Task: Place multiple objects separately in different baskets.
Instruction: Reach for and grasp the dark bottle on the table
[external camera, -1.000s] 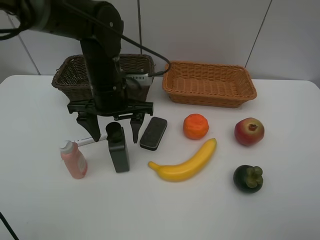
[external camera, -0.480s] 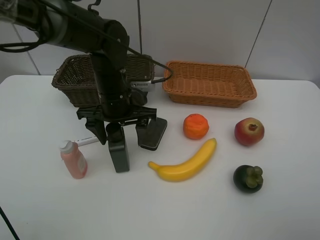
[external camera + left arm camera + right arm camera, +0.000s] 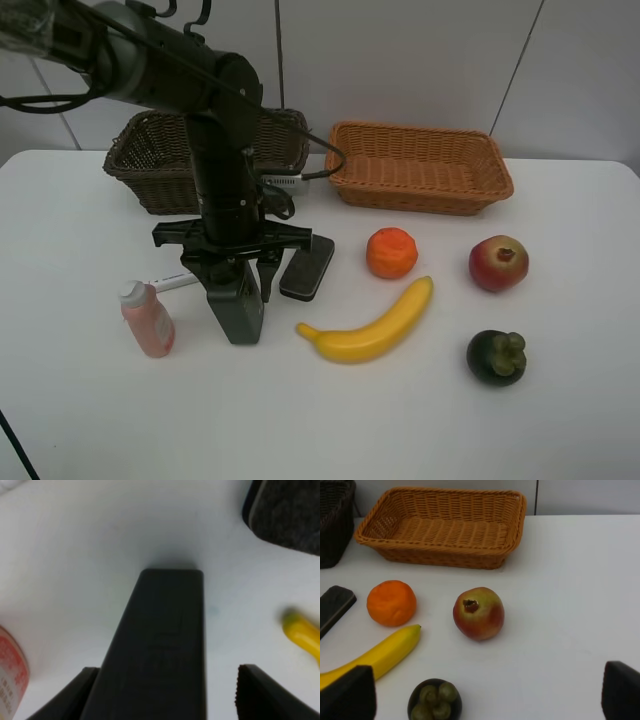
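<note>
The left pincer (image 3: 238, 290), pointing straight down: jaws apart, straddling the upper part of the black pump bottle (image 3: 240, 318), one finger close against it, the other clear of it; not clamped. The bottle stands upright on the white table (image 3: 100, 420), between the fingers. Just right of the pincer: flat black block (image 3: 307, 268), lying flat. Just left: white marker pen (image 3: 175, 282), lying; further left, pink bottle (image 3: 148, 320) with white cap, upright. Further right: yellow banana (image 3: 370, 322), orange (image 3: 391, 252); well to the right, red apple (image 3: 498, 263), dark mangosteen (image 3: 496, 357). Behind the pincer: dark brown basket (image 3: 135, 160); rightward of that, orange-tan basket (image 3: 420, 198). The right pincer (image 3: 487, 695): jaws wide apart, above the table near the mangosteen
</note>
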You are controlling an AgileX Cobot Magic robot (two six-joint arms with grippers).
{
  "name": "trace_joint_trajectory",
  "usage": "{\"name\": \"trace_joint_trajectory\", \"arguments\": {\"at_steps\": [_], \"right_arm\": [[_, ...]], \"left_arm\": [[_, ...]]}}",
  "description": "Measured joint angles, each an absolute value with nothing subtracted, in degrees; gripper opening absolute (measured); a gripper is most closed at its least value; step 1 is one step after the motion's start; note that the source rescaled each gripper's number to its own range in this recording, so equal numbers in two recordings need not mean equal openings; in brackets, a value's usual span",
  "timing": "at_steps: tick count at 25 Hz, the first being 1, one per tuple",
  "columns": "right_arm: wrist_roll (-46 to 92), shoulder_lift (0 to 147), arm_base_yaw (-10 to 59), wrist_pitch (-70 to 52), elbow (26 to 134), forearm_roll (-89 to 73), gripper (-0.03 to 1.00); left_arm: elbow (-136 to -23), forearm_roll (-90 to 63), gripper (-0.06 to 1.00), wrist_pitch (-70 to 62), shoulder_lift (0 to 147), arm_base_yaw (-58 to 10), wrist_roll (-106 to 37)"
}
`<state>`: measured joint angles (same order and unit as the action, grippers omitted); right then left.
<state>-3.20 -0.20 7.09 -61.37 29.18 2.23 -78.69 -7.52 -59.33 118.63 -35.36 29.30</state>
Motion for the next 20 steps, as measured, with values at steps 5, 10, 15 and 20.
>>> {"name": "trace_joint_trajectory", "arguments": {"at_steps": [5, 10, 15, 20], "right_arm": [[-3.2, -0.2, 7.1, -61.4, 29.2, 2.2, 1.0], [-3.2, -0.2, 7.1, -61.4, 29.2, 2.2, 1.0], [-3.2, -0.2, 7.1, -61.4, 29.2, 2.2, 1.0], [-3.2, -0.2, 7.1, -61.4, 29.2, 2.2, 1.0]], "left_arm": [[-78.7, -7.5, 0.62, -59.6, 118.6, -35.4, 29.1], [-78.7, -7.5, 0.62, -60.3, 118.6, -35.4, 28.9], [-78.7, -7.4, 0.62, -60.3, 117.7, -35.4, 28.9], [-78.7, -7.4, 0.61, -60.3, 117.4, -35.4, 28.4]]}}
